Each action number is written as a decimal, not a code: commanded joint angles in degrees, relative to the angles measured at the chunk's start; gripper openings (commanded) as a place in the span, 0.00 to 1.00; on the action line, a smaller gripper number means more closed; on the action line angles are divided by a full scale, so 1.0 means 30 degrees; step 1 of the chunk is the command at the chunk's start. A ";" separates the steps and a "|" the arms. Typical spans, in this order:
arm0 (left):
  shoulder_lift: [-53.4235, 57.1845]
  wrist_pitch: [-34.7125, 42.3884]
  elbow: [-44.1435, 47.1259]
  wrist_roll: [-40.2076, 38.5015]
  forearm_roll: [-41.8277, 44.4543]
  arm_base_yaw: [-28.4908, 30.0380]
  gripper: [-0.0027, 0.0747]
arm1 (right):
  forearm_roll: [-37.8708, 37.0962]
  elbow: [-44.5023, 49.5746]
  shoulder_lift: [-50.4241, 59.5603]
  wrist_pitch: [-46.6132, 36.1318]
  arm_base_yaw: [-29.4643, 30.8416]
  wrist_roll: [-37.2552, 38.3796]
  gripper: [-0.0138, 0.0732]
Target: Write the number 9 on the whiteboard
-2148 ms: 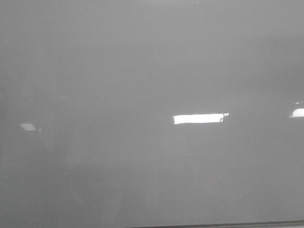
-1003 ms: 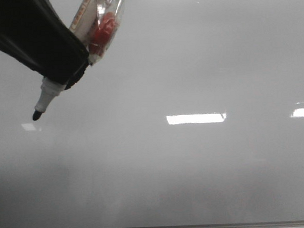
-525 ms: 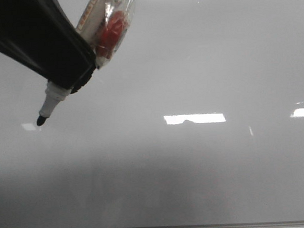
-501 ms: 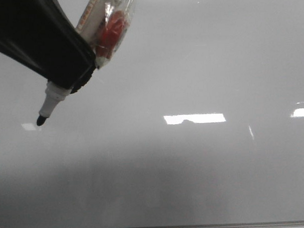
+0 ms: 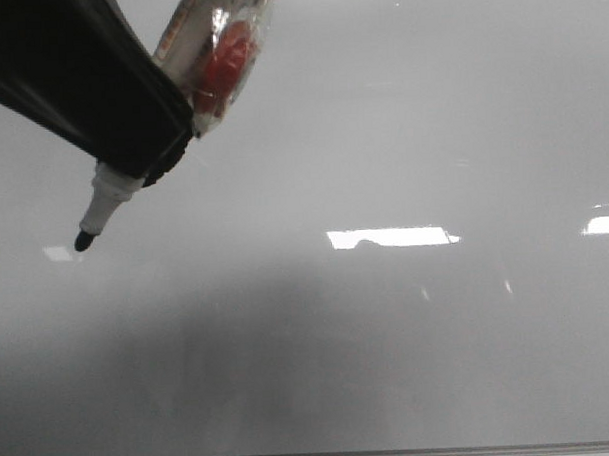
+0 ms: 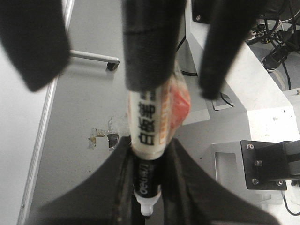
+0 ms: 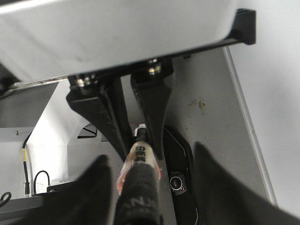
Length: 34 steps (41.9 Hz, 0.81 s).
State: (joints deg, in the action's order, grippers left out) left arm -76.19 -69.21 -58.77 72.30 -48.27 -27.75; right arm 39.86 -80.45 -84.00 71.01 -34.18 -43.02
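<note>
The whiteboard (image 5: pixel 401 125) fills the front view, glossy pale grey, with its grey edge strip (image 5: pixel 392 455) along the bottom. No number 9 or any black line shows on it. My left gripper (image 5: pixel 152 153) enters from the upper left, shut on a whiteboard marker (image 5: pixel 108 200) whose black tip (image 5: pixel 82 240) points down-left at or just off the board. In the left wrist view the left gripper (image 6: pixel 149 154) clamps the marker (image 6: pixel 147 117). My right gripper (image 7: pixel 150 157) is open, its fingers apart on either side of the marker's black rear end (image 7: pixel 138 192), not touching it.
Bright rectangular light reflections (image 5: pixel 390 237) lie on the board, with another at the right edge (image 5: pixel 605 225). Tape scraps (image 6: pixel 101 136) mark the grey floor. White robot base parts (image 6: pixel 262 93) and cables show behind the arms.
The left gripper with the marker came into the front view from the upper left. The tip then crept slightly down and right, and has barely moved in the last half second.
</note>
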 commanded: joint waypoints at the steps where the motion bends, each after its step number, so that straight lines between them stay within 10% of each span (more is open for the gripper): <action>1: 0.0579 0.0526 -0.0632 -0.0006 -0.1263 -0.0164 0.05 | 0.1152 -0.0668 0.0583 0.0996 -0.0007 -0.0272 0.37; 9: 0.0579 0.1416 -0.0632 -0.0006 -0.1334 -0.0164 0.31 | 0.1152 -0.0668 0.0583 0.1196 -0.0007 -0.0272 0.13; 18: 0.0579 0.1759 -0.0632 -0.0399 -0.1763 -0.0101 0.58 | 0.1152 -0.0668 0.0583 0.0951 0.0344 -0.0272 0.08; 34: 0.3461 0.2229 0.0189 -0.2751 -0.0885 0.5048 0.41 | 0.0925 0.2289 0.2604 -0.3298 0.4284 -0.0295 0.08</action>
State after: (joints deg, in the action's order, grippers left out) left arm -69.94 -62.86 -58.11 64.99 -47.75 -17.38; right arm 39.72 -74.71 -80.02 68.13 -22.87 -43.23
